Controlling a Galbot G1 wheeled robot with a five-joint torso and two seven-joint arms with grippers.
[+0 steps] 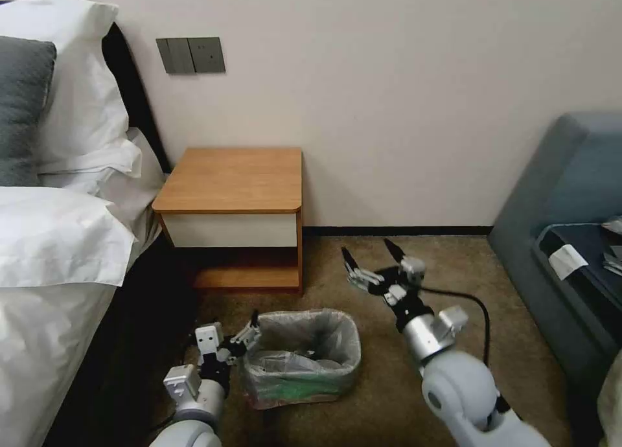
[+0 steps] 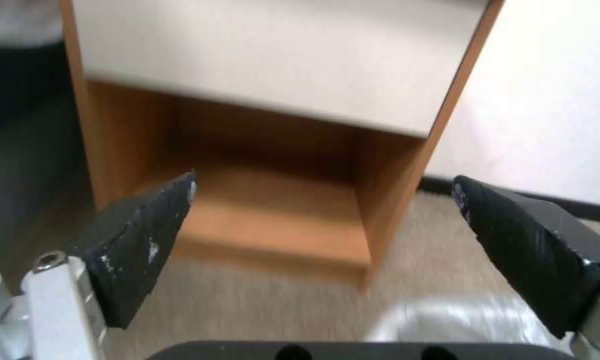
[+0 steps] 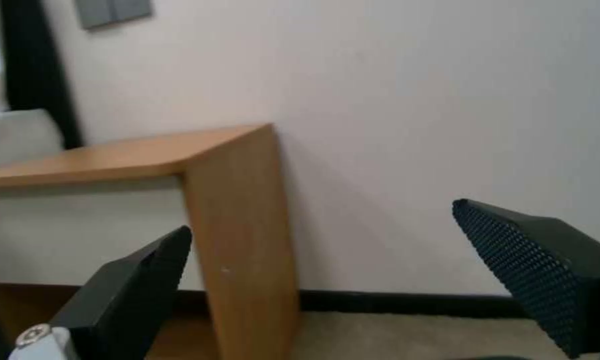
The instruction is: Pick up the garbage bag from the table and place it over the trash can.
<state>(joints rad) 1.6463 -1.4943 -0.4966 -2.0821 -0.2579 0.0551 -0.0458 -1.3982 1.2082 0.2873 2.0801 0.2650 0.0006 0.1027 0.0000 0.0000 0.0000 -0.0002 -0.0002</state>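
The garbage bag point(image 1: 311, 330), thin crinkly grey plastic, lines the trash can point(image 1: 301, 383) and folds over its rim on the carpet in front of the table point(image 1: 233, 178). The table's wooden top is bare. My left gripper point(image 1: 247, 335) is open right at the can's left rim. In the left wrist view, the left gripper point(image 2: 324, 185) has nothing between its fingers, and a bit of bag point(image 2: 447, 320) shows beside one finger. My right gripper point(image 1: 367, 247) hangs open and empty above the carpet, just behind the can's far right corner. In the right wrist view, the right gripper point(image 3: 320, 219) faces the table's side panel point(image 3: 239, 210).
A bed with white linen point(image 1: 58, 240) borders the left side. A blue-grey sofa point(image 1: 564, 194) stands at the right. The wall runs close behind the table, with a switch panel point(image 1: 191, 55) above. Open carpet point(image 1: 402, 265) lies between table and sofa.
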